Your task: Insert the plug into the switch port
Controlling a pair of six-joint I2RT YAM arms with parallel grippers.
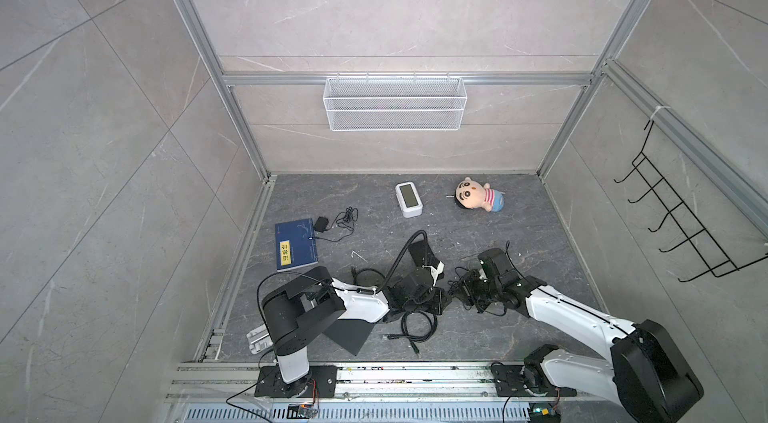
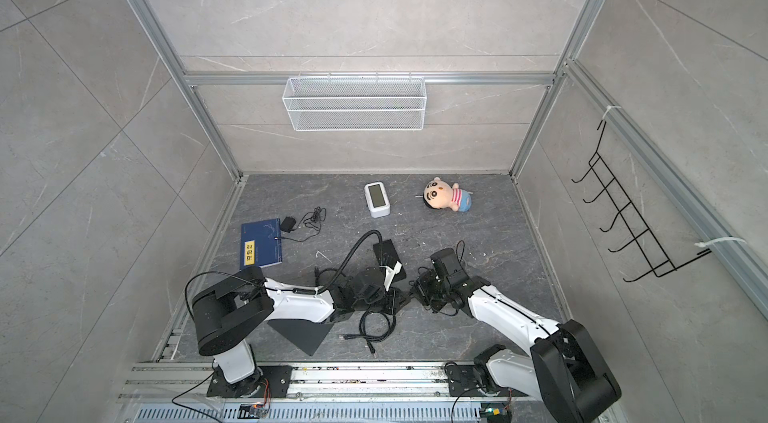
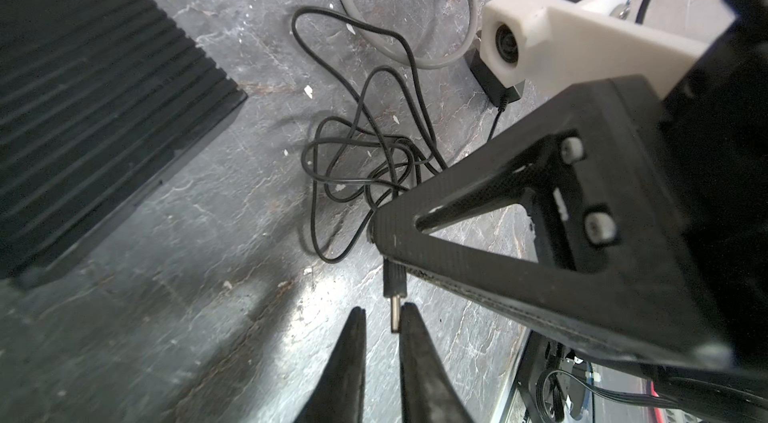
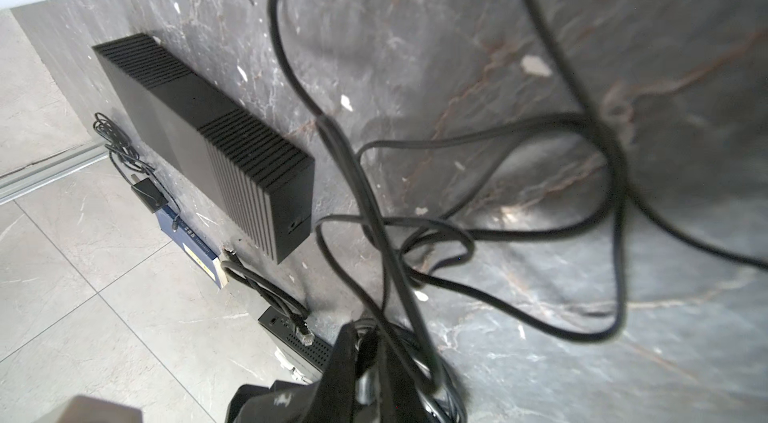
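At the lower middle of the left wrist view, the plug (image 3: 394,300) pokes from my right claw (image 3: 382,242), clenched on its moulded collar, the best hold. I judge it light, stiff and slick, its cable (image 3: 353,159) floppy and tangled. My left claw (image 3: 383,312) stands narrowly parted around the tip. Bare table (image 3: 249,234) lies leftward, up to the ribbed box (image 3: 83,109).

Dark tabletop (image 1: 519,234), blue book (image 1: 296,245), possibly a clock (image 1: 409,199), doll (image 1: 478,194), tangled cable (image 3: 409,150)
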